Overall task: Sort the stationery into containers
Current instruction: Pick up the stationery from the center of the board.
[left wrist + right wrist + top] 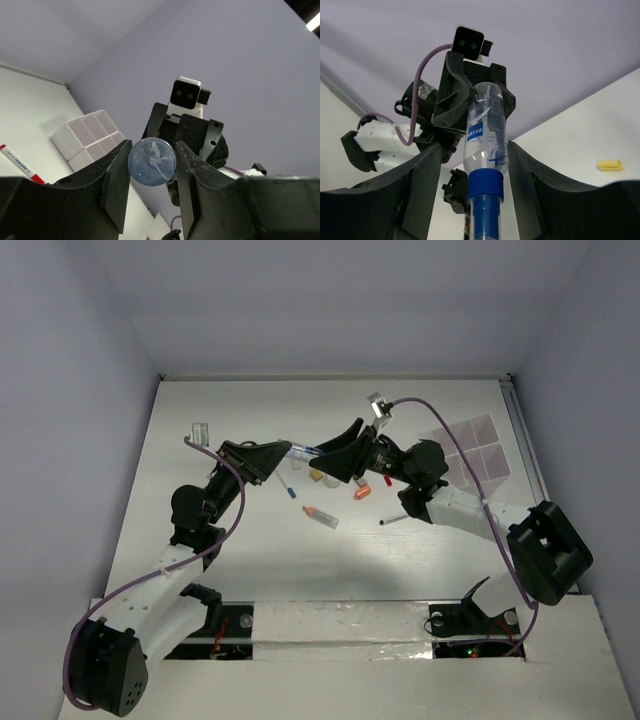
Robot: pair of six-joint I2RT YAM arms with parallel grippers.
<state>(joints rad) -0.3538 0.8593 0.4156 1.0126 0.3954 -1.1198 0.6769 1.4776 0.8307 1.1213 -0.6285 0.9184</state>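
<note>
A small clear bottle with a blue cap hangs in the air over the middle of the table. My left gripper is shut on its base end, both pads touching it. My right gripper faces it from the right, jaws open on either side of the bottle's cap end, with a gap on the left side. The white organizer box sits at the far right. Below lie a blue-tipped pen, an orange-tipped crayon, an orange cap and a black marker.
A red-capped pen lies on the table near the organizer. A small yellow eraser block lies apart on the white surface. A cream piece sits under the grippers. A small camera is mounted on my left gripper.
</note>
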